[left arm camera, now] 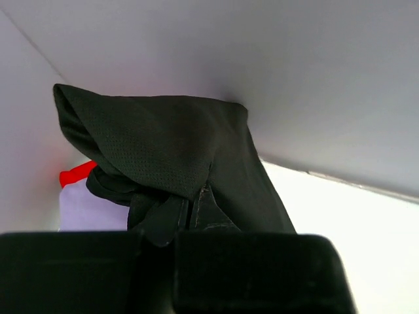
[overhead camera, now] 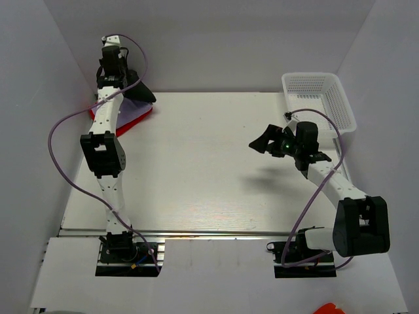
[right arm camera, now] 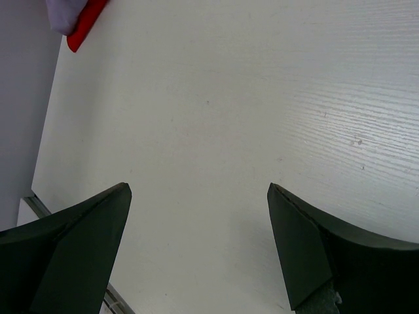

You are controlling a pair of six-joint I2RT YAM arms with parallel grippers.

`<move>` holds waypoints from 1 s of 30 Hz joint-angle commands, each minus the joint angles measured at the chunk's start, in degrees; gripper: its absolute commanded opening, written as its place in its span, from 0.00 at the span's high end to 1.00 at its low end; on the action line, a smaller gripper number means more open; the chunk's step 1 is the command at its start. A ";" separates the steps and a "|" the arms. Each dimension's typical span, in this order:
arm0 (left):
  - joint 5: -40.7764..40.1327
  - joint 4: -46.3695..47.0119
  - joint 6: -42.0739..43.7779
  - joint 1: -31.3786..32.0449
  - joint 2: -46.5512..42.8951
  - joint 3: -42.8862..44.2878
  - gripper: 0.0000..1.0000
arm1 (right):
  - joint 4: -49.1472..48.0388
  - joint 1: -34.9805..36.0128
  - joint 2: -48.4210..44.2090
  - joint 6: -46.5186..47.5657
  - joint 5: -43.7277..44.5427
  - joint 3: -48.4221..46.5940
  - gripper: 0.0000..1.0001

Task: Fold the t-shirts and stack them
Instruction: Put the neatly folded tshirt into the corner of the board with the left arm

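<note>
Shirts lie together at the far-left corner of the white wood-grain surface (overhead camera: 216, 170), about eleven o'clock in the top view. The red shirt (overhead camera: 98, 116) is at the bottom, flat, with a corner pointing toward six o'clock. The lavender shirt (overhead camera: 131, 111) lies on it, smooth and pale. The black shirt (left arm camera: 170, 144) is on top, bunched rather than flat, so its long axis cannot be told. In the left wrist view its fine mesh-like weave rises to a soft peak at ten o'clock, with folds gathering down toward six o'clock. The left gripper (left arm camera: 173, 239) has its jaws closed together on those gathered folds. The right gripper (right arm camera: 200, 222) hangs above bare surface at about three o'clock in the top view, well apart from the pile, with its jaws spread wide and nothing between them. A white plastic mesh basket (overhead camera: 319, 98), rectangular, stands at one o'clock.
</note>
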State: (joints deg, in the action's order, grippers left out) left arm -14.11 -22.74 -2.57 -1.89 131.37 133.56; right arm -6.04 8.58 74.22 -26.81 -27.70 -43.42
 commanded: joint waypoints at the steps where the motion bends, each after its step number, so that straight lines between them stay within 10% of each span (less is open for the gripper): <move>1: 1.10 1.39 -2.44 -2.67 -0.68 1.01 1.00 | -0.11 -0.23 1.71 1.23 -1.56 -2.99 0.10; 30: -1.54 -1.78 -7.10 -7.86 -4.38 -14.20 1.00 | 1.65 -0.14 6.38 2.29 -4.29 -5.10 0.10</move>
State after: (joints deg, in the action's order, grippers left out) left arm -14.63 -24.23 -9.04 -8.84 131.04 119.61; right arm -4.21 8.60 80.40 -25.41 -30.65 -46.19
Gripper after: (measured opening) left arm 0.034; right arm 0.904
